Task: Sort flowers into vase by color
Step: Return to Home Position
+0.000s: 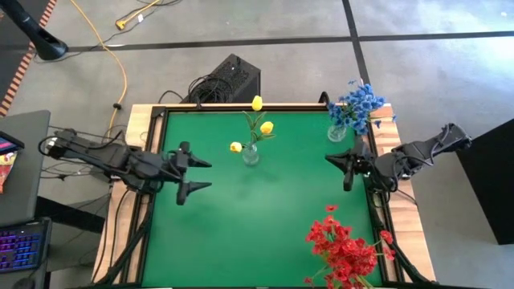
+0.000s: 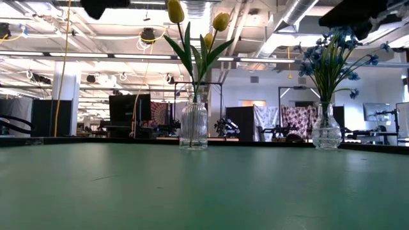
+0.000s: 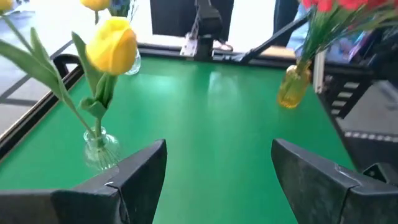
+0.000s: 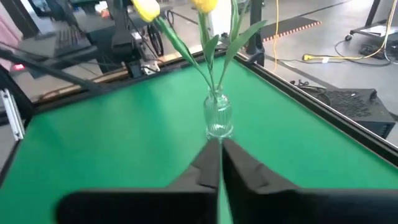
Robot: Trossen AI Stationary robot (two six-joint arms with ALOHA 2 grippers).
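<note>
Noted left hand (image 1: 202, 175) over left side of green tabletop (image 1: 265, 209), fingers spread wide, nothing between them. Noted right hand (image 4: 219, 158) over right side, fingers pressed together, gripping nothing. Found yellow flowers (image 1: 257, 124) upright in clear ribbed vase (image 2: 193, 124) mid-rear, between the two hands. Found blue flowers (image 1: 359, 103) in second clear vase (image 2: 326, 131) at rear right corner. Found red flowers (image 1: 345, 245) in yellow vase (image 3: 292, 87) near front right corner, well apart from both hands.

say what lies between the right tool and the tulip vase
Bare green mat only, from right tool to tulip vase, shown in the high view.
</note>
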